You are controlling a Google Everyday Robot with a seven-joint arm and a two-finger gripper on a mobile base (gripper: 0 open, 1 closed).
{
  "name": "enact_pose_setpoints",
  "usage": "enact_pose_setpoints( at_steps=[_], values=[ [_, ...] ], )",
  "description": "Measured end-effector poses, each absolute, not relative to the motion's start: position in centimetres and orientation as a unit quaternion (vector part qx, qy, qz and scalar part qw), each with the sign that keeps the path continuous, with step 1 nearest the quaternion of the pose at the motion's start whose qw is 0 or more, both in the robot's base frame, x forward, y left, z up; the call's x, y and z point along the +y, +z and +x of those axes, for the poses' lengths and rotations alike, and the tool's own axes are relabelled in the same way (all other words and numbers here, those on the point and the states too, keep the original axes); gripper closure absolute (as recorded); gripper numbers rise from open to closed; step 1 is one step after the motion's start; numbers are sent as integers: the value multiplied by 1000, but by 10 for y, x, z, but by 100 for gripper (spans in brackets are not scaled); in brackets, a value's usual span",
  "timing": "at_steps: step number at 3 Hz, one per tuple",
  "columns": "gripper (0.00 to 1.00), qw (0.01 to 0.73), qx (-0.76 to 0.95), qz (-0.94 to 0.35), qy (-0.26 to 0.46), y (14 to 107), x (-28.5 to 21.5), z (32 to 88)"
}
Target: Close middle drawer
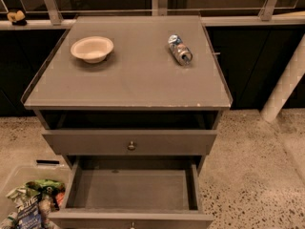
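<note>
The middle drawer [131,190] of the grey cabinet stands pulled far out at the bottom of the camera view. Its plain grey inside is empty. Its low front panel [95,219] lies along the bottom edge, with the small knob [132,225] cut off by the frame. Above it sits the upper drawer front [86,142] with a round metal knob [131,145], and a dark gap shows above that. My gripper is out of view, and no part of the arm shows.
On the cabinet top [128,80] lie a cream bowl [92,48] and a crushed can [179,49] on its side. A clear bin of snack bags [28,204] stands on the floor at left. A white post [286,80] leans at right.
</note>
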State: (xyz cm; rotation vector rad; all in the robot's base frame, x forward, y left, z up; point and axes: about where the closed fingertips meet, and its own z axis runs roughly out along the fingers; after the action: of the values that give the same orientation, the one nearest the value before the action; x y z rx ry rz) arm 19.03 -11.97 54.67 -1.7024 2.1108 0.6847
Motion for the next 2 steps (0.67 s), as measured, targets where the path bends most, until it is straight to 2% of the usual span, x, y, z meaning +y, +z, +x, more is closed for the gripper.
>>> enact_pose_setpoints(
  at_steps=[1,2],
  values=[
    [0,162,747,-584,275,484,-117,156],
    [0,148,739,-581,308,430,-110,146]
  ],
)
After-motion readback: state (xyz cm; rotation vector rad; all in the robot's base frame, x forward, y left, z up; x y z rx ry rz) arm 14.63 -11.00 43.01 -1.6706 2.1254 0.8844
